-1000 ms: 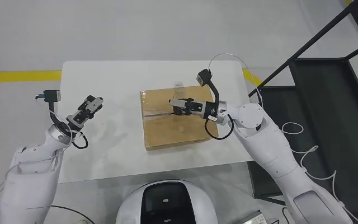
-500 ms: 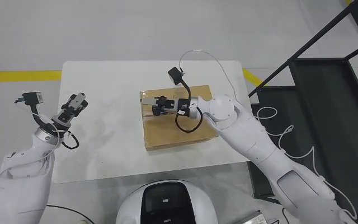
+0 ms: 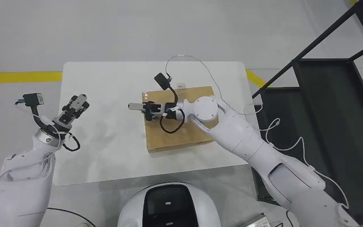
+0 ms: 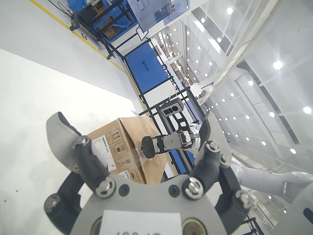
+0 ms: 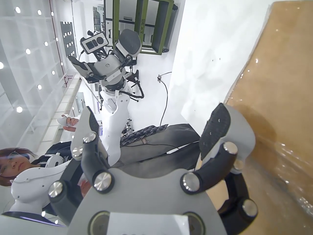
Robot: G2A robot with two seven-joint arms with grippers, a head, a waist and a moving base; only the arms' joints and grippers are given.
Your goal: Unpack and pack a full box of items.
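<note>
A sealed cardboard box (image 3: pixel 177 136) sits right of centre on the white table (image 3: pixel 108 147), its top flaps closed under clear tape (image 5: pixel 281 152) that runs along the seam and folds over the left edge. Your right gripper (image 3: pixel 139 108) hangs at that left edge near the far corner, fingers spread and holding nothing; whether a pad touches the cardboard cannot be told. Your left gripper (image 3: pixel 79 100) is raised well apart over the table's left side, also spread and empty. Expect the box to be stiff at its edges and springy across the flaps, and probably heavy if it is full, so it looks too wide and too loaded for one gripper to lift. The tape looks slick and thin, and likely to wrinkle or tear rather than peel cleanly. The best hold appears to be the tape end at the left edge, then the flap edges along the seam.
</note>
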